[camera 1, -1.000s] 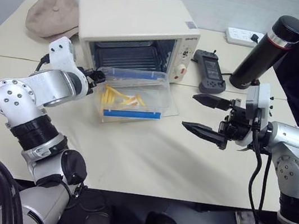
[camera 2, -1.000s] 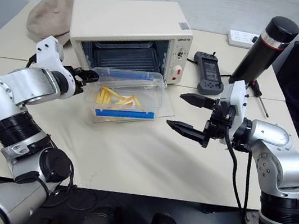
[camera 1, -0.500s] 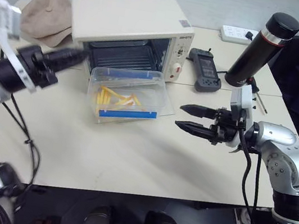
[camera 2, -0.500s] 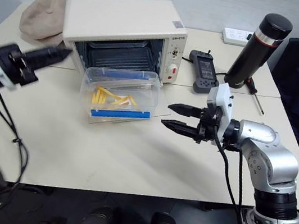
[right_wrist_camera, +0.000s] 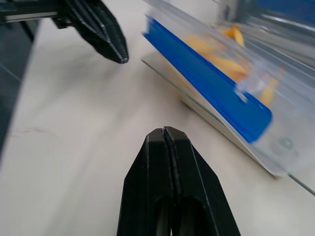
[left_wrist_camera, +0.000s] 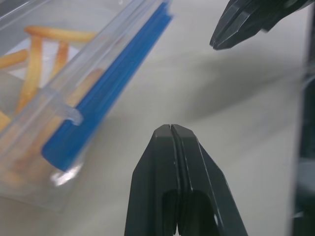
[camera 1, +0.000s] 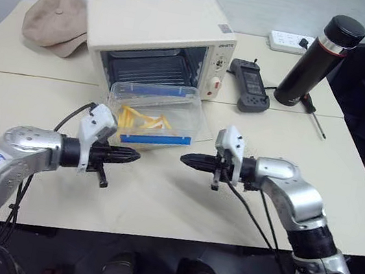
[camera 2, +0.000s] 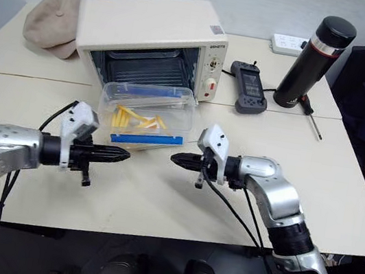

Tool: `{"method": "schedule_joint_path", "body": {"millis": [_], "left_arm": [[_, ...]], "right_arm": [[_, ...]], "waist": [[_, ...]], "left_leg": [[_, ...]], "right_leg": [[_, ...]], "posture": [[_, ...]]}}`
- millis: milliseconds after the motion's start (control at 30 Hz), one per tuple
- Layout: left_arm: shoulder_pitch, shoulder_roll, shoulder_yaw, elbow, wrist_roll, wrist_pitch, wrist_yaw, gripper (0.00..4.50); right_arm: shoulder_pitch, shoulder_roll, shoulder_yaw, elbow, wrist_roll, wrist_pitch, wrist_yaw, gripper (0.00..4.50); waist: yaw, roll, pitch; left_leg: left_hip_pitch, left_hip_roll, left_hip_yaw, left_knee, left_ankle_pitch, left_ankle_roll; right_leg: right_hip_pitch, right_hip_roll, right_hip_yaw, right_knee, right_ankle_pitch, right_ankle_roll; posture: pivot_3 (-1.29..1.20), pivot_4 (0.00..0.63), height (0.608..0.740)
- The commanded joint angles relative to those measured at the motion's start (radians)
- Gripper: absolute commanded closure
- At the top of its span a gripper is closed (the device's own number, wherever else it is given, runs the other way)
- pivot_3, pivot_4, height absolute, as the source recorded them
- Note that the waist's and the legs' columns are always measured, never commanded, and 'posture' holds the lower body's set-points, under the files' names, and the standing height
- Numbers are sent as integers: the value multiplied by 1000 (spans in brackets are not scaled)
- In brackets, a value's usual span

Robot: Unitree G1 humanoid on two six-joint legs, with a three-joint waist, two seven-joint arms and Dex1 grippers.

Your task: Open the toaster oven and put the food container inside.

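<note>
Food container (camera 1: 153,114) on open toaster oven (camera 1: 161,43) door, just beyond both closed, empty end effectors, left (camera 1: 135,157), right (camera 1: 184,158), tips facing

The 2 head views look forward and down over the cream table (camera 1: 158,203) from above. Each wrist view sits low and close behind its own black fingers, both sharing the clear blue-clipped plastic container (left_wrist_camera: 74,113) (and the opposite gripper's tip).
</note>
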Motion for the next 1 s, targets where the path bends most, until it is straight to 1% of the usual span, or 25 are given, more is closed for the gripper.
{"method": "schedule_joint_path", "body": {"millis": [33,167,200,267,367,467,667,867,1000], "left_arm": [[-27,-79,14,33,44,-40,64,4500],[-91,-167,-3,74,108,-41,147,4500],[-118,-186,-8,106,148,-54,183,4500],[-167,-217,-2,171,203,-77,236,4500],[-243,-256,19,263,251,-115,275,4500],[-300,-283,11,340,309,-163,309,4500],[-400,-373,37,500,378,-254,386,4500],[-441,-416,53,577,399,-306,382,4500],[-436,-429,50,574,398,-322,357,4500]], "right_arm": [[-60,51,13,88,-91,-89,-64,4470],[-151,143,-4,279,-186,-186,-184,4470],[-180,164,-11,332,-205,-212,-209,4470],[-226,197,-30,411,-216,-246,-236,4470],[-292,239,-56,515,-222,-296,-262,4470],[-356,275,-68,621,-239,-355,-284,4470],[-488,350,-128,853,-243,-459,-341,4470],[-597,397,-193,1036,-248,-533,-409,4470],[-644,416,-218,1123,-263,-580,-466,4470]], "waist": [[-4,0,0],[-7,0,0],[-8,0,0],[-11,0,0],[-18,0,0],[-20,0,0],[-22,0,0],[-20,0,0],[-24,0,0]], "left_leg": [[-1,0,0,0,0,0],[-1,1,-1,2,1,1],[-1,1,-1,2,1,1],[-1,1,-1,2,1,1],[-1,0,-1,2,2,2],[-2,0,-1,2,2,2],[-2,1,0,2,3,1],[-2,0,-1,3,5,2],[-2,0,0,2,5,2]], "right_leg": [[-1,0,0,0,0,0],[0,0,-1,1,0,0],[-1,0,-1,2,0,0],[0,0,-1,2,0,0],[0,0,-1,6,0,0],[0,0,-1,7,0,1],[-1,1,-1,8,0,1],[0,0,-2,9,0,1],[-1,0,-2,9,0,1]], "posture": [[0,150,740],[0,150,740],[0,150,740],[0,150,740],[0,150,740],[0,150,740],[0,150,740],[0,150,740],[0,150,740]]}}
